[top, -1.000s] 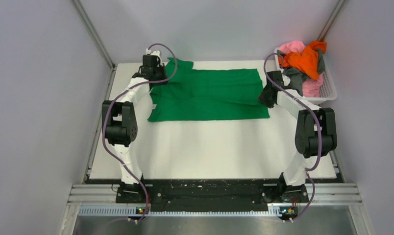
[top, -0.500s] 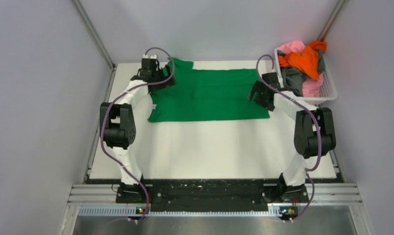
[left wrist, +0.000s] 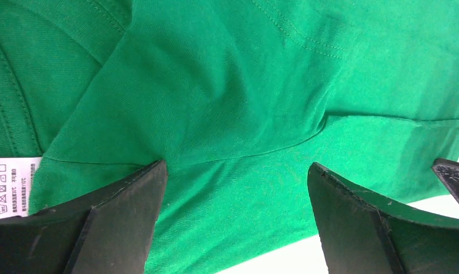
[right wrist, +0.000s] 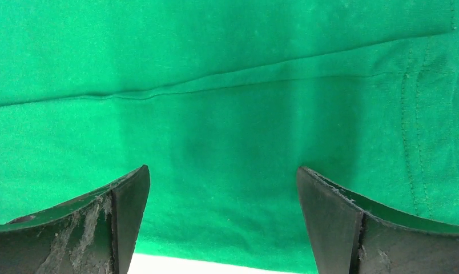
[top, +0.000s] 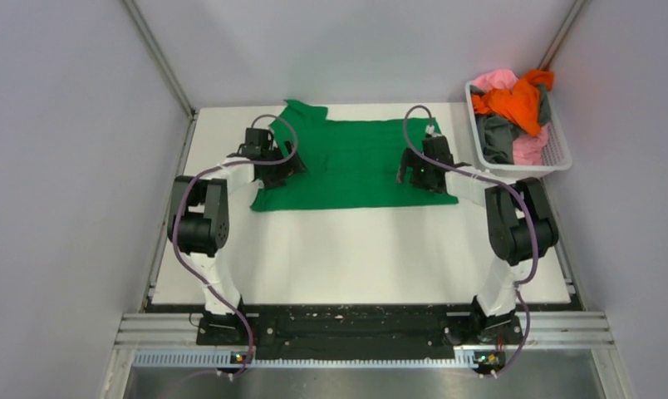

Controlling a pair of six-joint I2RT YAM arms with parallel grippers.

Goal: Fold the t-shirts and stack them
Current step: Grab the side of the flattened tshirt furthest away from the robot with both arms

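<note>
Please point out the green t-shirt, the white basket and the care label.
green t-shirt (top: 356,162), top view, its middle
white basket (top: 558,151), top view, right wall
care label (left wrist: 10,182), left wrist view, printed face

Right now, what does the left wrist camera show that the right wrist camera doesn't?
Only the left wrist view shows a white care label and a puckered crease where seams meet. Only the right wrist view shows a long straight fold line across the cloth. Both show the green t-shirt, a sliver of white table, and an open gripper over the cloth: left gripper, right gripper.
</note>
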